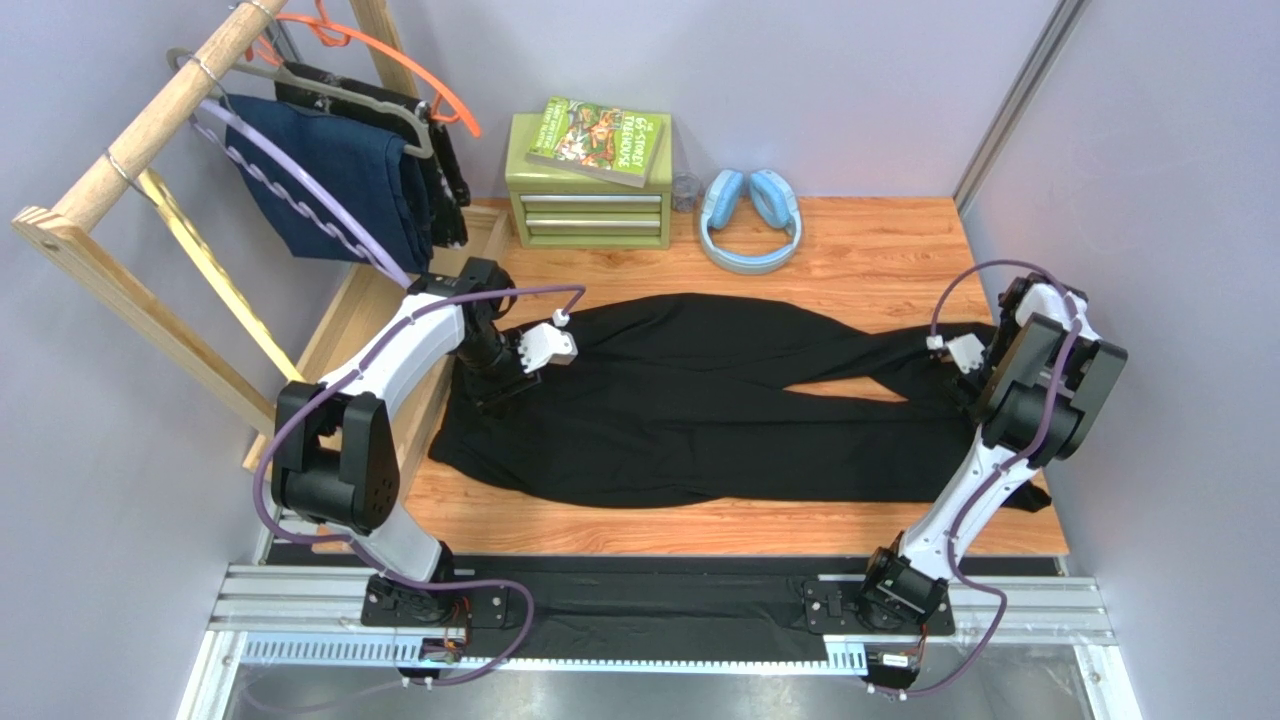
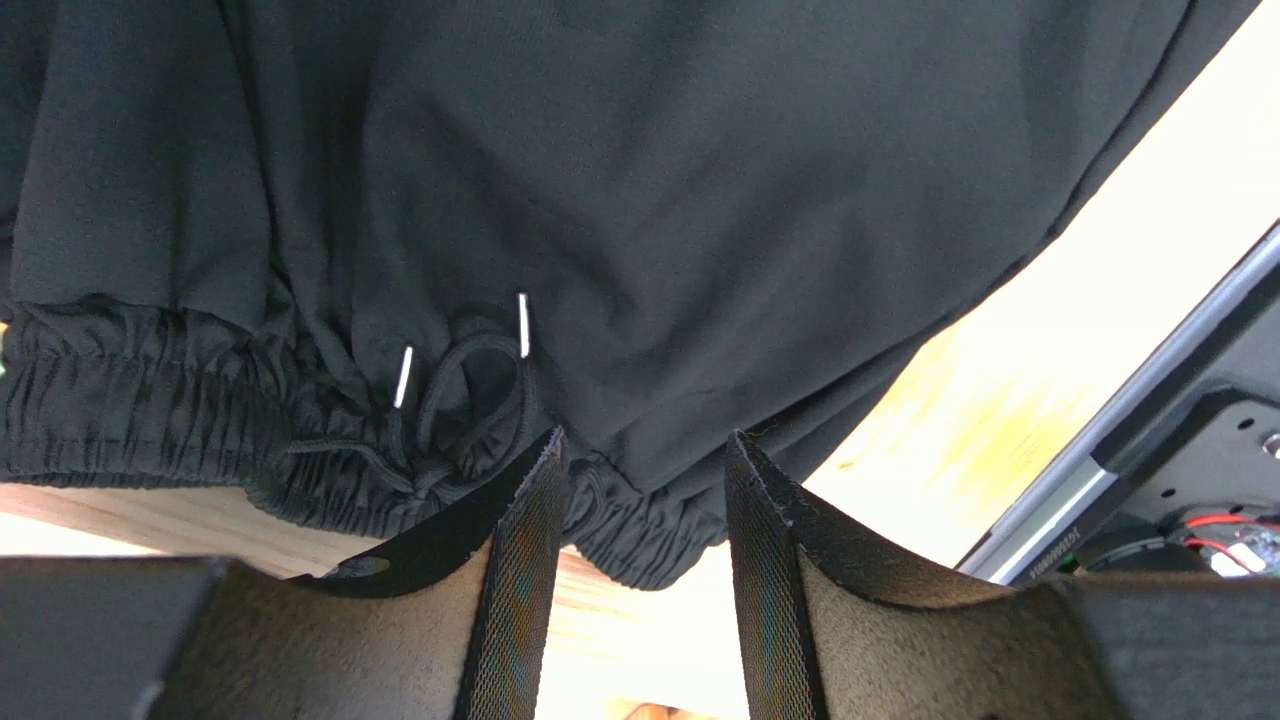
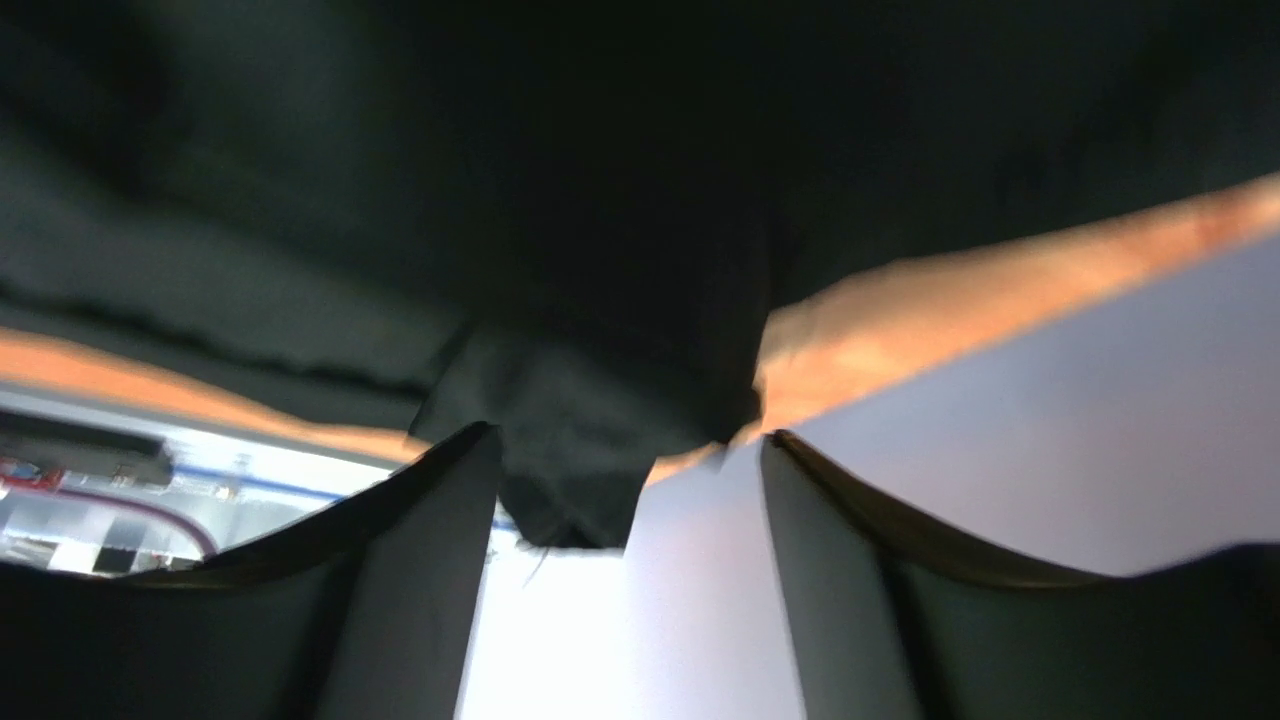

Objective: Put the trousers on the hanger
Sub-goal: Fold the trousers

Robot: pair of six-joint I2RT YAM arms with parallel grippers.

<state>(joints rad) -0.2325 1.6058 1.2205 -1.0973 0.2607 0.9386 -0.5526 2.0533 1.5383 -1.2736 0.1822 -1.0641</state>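
Across the middle of the bench [image 1: 887, 248] the trousers [image 1: 706, 405] lie flat, with the waistband toward the left edge and the leg ends at the right edge. Off the far left corner a wooden rack [image 1: 143, 143] carries the hanger [image 1: 301, 188]. The left tool [image 2: 643, 503] is released, its fingers spread with the waistband between them, by the drawstring. The right tool [image 3: 624, 510] is likewise spread, a leg hem between its fingers.

Top camera looks down on whole table [image 1: 872, 255], wrist cameras close against trousers [image 2: 676, 180], shared by all

Trousers [image 1: 706, 398] plain black — hanger [image 1: 305, 191] pale lavender.
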